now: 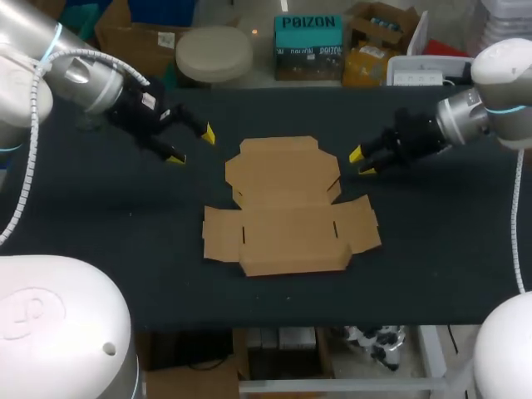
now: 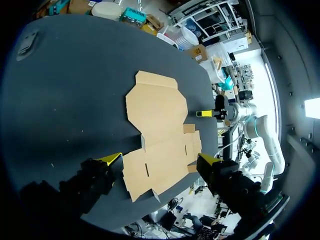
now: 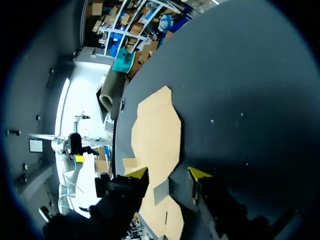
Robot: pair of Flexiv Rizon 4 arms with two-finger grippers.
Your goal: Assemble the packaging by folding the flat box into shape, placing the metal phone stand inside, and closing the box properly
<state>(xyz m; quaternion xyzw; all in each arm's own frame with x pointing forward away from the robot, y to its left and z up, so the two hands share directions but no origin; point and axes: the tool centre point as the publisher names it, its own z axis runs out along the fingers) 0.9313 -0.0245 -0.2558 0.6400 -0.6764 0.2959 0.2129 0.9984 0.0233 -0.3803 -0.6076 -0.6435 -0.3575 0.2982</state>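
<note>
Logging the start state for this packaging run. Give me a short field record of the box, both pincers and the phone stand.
box: flat box, unfolded, lying mid-table
left pincer: open, empty, off the box's far left corner, clear of it
right pincer: open, empty, off the box's far right side, clear of it
metal phone stand: lying on the table
folding: not yet begun

Dark table (image 1: pixel 100 216) (matte black top)
</note>
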